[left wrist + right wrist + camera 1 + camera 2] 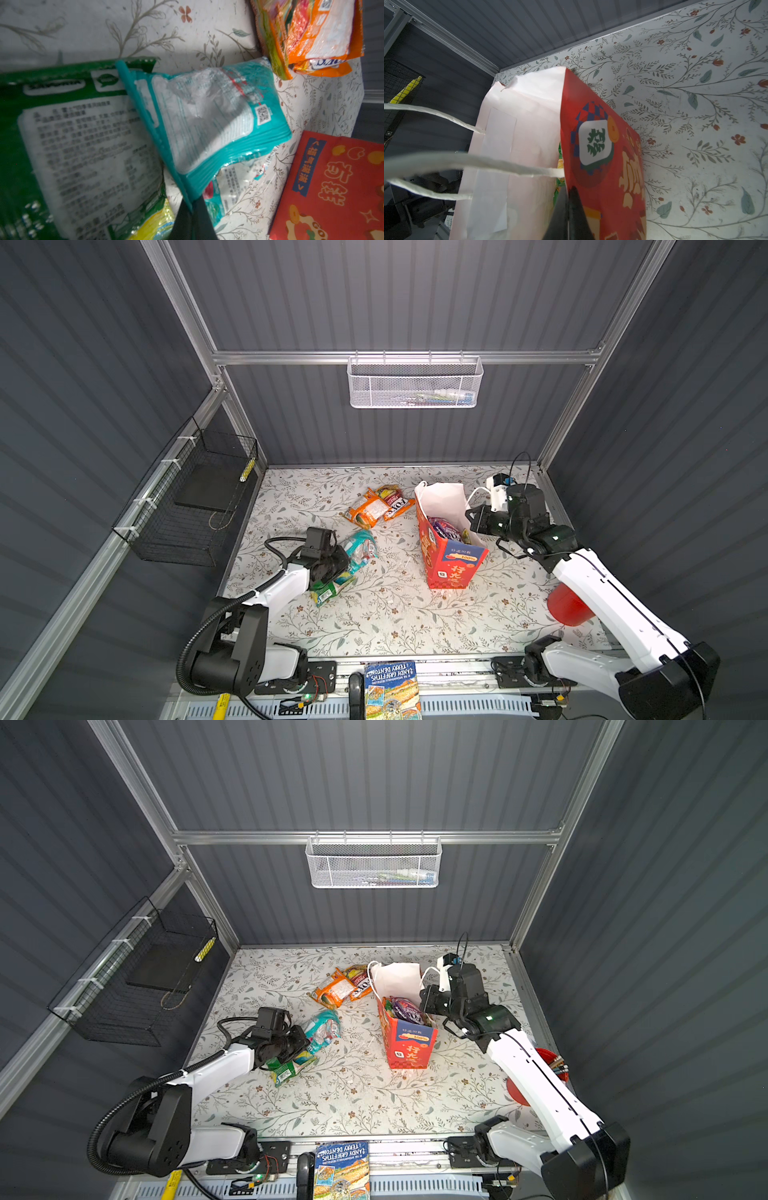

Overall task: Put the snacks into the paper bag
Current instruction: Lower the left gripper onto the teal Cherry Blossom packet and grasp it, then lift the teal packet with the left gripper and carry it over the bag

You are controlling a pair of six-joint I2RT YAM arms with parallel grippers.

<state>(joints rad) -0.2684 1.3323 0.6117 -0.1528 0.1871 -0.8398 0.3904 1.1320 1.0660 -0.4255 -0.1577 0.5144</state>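
My left gripper (338, 562) (192, 207) is shut on the edge of a teal snack packet (361, 547) (207, 120), which lies across a green-yellow packet (332, 593) (72, 155). A second teal packet (228, 187) sits under the first. Orange packets (370, 510) (315, 35) and a red "FOX'S" one (397, 504) lie farther back. The red paper bag (451, 568) (602, 155) stands upright with a purple packet (444, 529) inside. My right gripper (471, 518) (568, 190) is shut on the bag's rim, holding the mouth open. Both top views show this layout.
A red cup (567, 608) stands behind my right arm near the right edge. A blue-covered book (390, 691) lies at the front rail. A black wire basket (195, 506) hangs on the left wall and a white mesh basket (413, 383) on the back wall.
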